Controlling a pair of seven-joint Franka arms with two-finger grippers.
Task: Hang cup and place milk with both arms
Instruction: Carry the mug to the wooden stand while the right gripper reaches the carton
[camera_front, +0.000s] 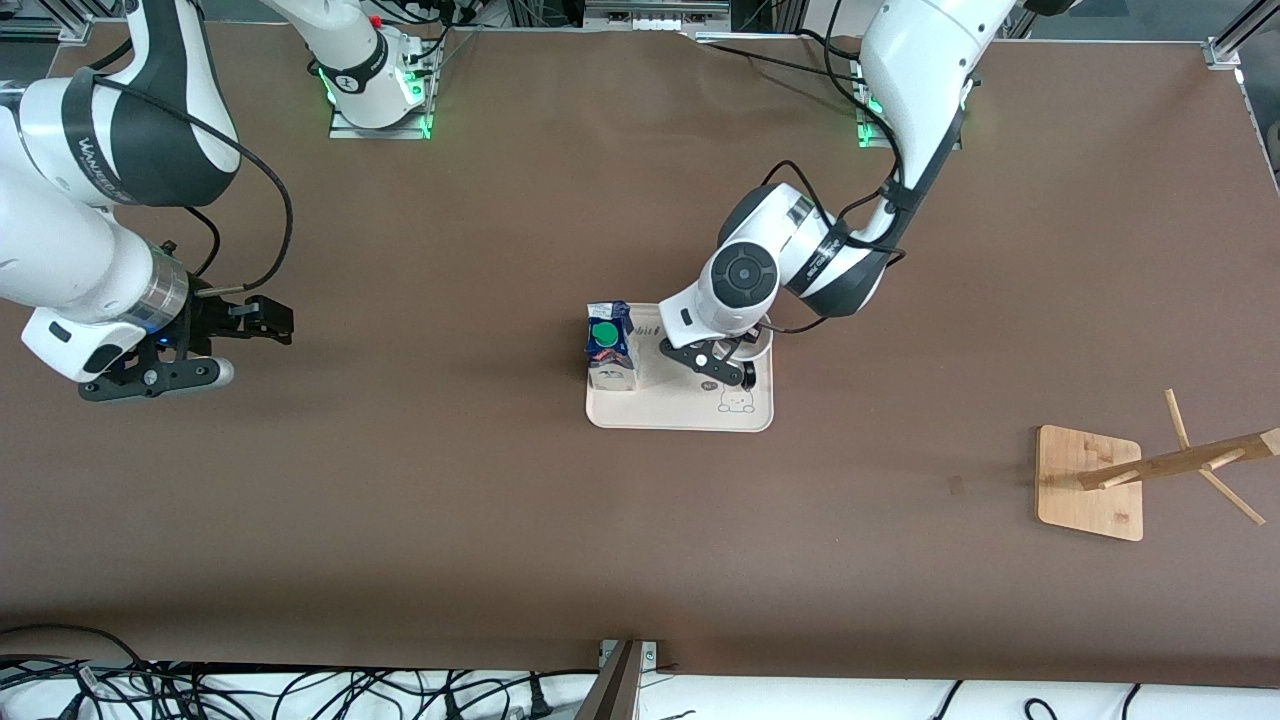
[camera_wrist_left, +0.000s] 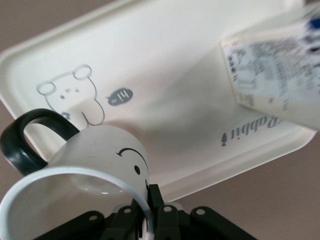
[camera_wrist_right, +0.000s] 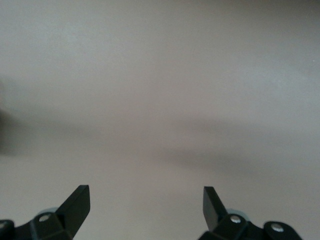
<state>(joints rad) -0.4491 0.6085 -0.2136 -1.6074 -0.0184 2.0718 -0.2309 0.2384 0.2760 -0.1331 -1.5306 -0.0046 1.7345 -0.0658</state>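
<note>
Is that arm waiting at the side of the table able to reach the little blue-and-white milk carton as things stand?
Probably yes. The right hand hangs open over bare table, and nothing lies between it and the blue-and-white milk carton on the cream tray. The left hand, gripping the white mug's rim, is beside the carton.

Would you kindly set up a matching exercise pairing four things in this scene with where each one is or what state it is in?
Things:
1. cup
2. milk
3. right gripper
4. wooden rack

Places or states:
A. open over bare table, toward the right arm's end
B. on the table toward the left arm's end, nearer the front camera than the tray
C. rim pinched by the left gripper, over the tray
D. upright on the tray, green cap on top

Pairs: 1-C, 2-D, 3-A, 4-B
</note>
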